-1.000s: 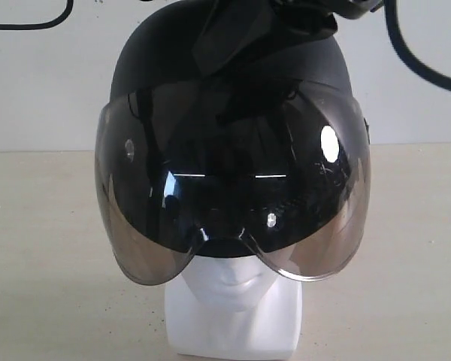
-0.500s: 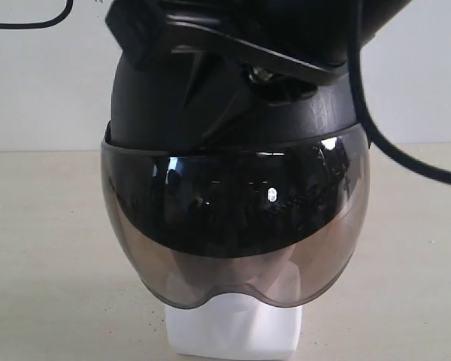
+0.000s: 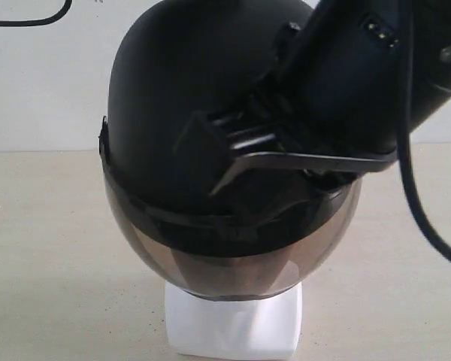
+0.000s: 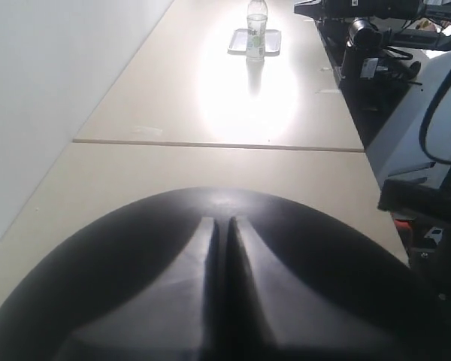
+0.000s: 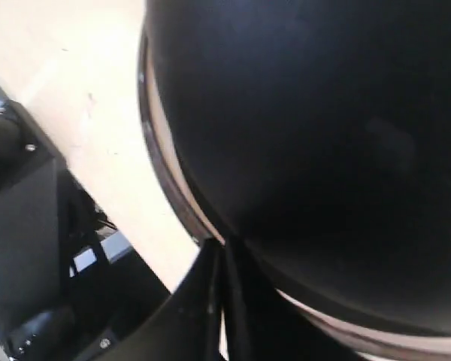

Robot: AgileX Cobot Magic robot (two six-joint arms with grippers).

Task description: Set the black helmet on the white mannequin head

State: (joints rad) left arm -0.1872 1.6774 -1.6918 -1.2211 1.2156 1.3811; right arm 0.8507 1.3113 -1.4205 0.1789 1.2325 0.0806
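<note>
The black helmet (image 3: 173, 98) sits over the white mannequin head, its smoky visor (image 3: 233, 274) hanging low. Of the head only the square base (image 3: 233, 331) shows; the face is hidden. My right gripper (image 3: 214, 154) reaches in from the upper right and lies across the helmet's front, fingers together. In the right wrist view its shut tips (image 5: 222, 244) meet the visor rim under the shell (image 5: 308, 113). My left gripper (image 4: 225, 222) is shut with nothing between its fingers, tips resting on the rounded shell (image 4: 98, 278); it does not show in the exterior view.
The beige table (image 3: 45, 248) stretches to both sides of the base, with a white wall behind. Far off in the left wrist view a clear bottle (image 4: 256, 28) stands on a small tray (image 4: 274, 41), and dark equipment (image 4: 376, 53) lines that table's edge.
The visor has come down, covering the chin and face that showed a second ago. The right arm has swung down across the helmet's front.
</note>
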